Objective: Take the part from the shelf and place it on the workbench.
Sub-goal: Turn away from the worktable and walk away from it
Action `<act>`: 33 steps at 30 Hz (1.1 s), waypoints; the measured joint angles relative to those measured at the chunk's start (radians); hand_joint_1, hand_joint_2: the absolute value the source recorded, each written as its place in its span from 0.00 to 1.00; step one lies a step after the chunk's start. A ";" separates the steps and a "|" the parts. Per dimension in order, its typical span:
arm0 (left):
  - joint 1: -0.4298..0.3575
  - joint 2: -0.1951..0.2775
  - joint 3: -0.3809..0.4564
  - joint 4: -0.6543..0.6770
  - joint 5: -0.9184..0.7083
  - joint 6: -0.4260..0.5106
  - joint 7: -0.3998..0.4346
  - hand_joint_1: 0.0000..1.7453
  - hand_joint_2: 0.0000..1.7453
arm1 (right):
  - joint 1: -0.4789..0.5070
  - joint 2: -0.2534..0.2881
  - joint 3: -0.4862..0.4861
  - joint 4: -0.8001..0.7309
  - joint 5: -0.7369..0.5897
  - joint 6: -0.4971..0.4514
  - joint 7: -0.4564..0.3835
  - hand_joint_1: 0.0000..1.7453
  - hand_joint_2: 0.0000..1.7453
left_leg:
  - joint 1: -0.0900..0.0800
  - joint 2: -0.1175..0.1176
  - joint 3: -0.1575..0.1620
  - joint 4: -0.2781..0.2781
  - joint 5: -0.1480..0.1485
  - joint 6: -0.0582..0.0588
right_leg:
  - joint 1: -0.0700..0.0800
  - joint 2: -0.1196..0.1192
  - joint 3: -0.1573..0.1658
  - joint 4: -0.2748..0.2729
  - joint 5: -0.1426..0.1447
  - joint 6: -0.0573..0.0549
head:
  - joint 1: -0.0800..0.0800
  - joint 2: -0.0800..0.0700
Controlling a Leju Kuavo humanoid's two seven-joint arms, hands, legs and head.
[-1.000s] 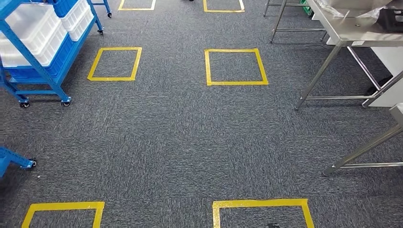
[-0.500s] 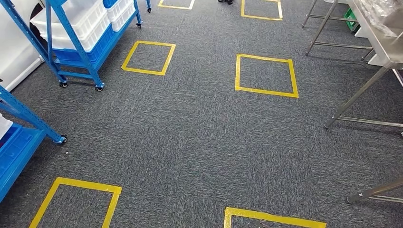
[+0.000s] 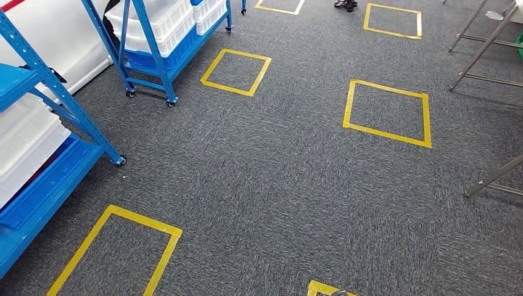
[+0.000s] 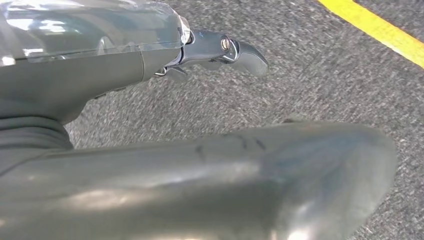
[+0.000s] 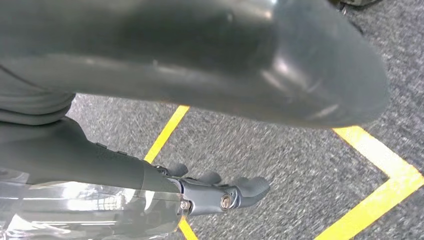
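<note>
Hanging low over the carpet, the left hand [image 4: 220,50] shows in its wrist view with a thick grey thumb stretched out and darker fingers [image 4: 172,74] tucked just behind it; nothing is in it, the fingers look loosely apart, and a strip of yellow tape [image 4: 380,32] runs across the floor beyond. Over on the other side, the right hand [image 5: 215,192] hangs the same way, thumb out, dark fingertips [image 5: 210,176] spread in a short row, holding nothing, with yellow tape lines [image 5: 380,200] on the grey carpet beneath it.

Moving outward to the head view: grey carpet [image 3: 277,185] all around, marked with yellow taped squares, one near at the lower left [image 3: 114,253], one ahead at the right [image 3: 387,113], one further ahead at the left [image 3: 235,72]. A blue shelf [image 3: 58,123] stands at the left edge, carrying white bins [image 3: 28,145] over a blue tray. A second blue shelf on castors [image 3: 157,52] stands further ahead, also stacked with white bins. I cannot tell which bin holds the part; no part can be made out. At the right edge, the steel legs of a bench [image 3: 493,176] reach the floor, well apart from both shelves.
</note>
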 joint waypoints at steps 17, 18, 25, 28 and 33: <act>0.002 0.033 -0.004 0.001 -0.019 -0.043 0.009 0.00 0.00 | 0.016 0.000 0.036 0.000 0.029 -0.026 0.014 0.00 0.00 | 0.010 0.140 0.032 -0.017 -0.010 0.015 | -0.008 -0.122 0.005 0.048 -0.056 0.037 | 0.000 0.000; -0.001 0.033 -0.005 0.000 -0.023 -0.042 0.010 0.00 0.00 | 0.019 0.000 0.036 0.000 0.028 -0.027 0.013 0.00 0.00 | 0.011 0.131 0.033 -0.019 -0.007 0.020 | -0.012 -0.089 -0.019 0.100 -0.089 0.042 | 0.000 0.000; -0.003 0.029 -0.019 0.000 -0.033 -0.038 0.013 0.00 0.00 | 0.040 -0.002 0.036 0.000 0.023 -0.030 0.010 0.00 0.00 | 0.011 0.041 0.027 -0.011 -0.002 0.017 | -0.019 -0.020 -0.041 0.124 -0.048 0.042 | 0.000 0.000; -0.005 0.032 -0.020 0.000 -0.040 -0.038 0.013 0.00 0.00 | 0.041 -0.001 0.036 0.000 0.021 -0.030 0.005 0.00 0.00 | 0.009 0.011 0.019 -0.007 0.001 0.000 | -0.017 0.014 0.004 0.016 -0.014 0.032 | 0.000 0.000; -0.003 0.042 -0.024 0.000 -0.047 -0.044 0.017 0.00 0.00 | 0.043 0.005 0.036 0.000 0.025 -0.026 -0.006 0.00 0.00 | 0.009 0.076 -0.031 0.087 -0.055 -0.023 | -0.018 -0.047 0.003 0.004 -0.002 -0.005 | -0.001 0.000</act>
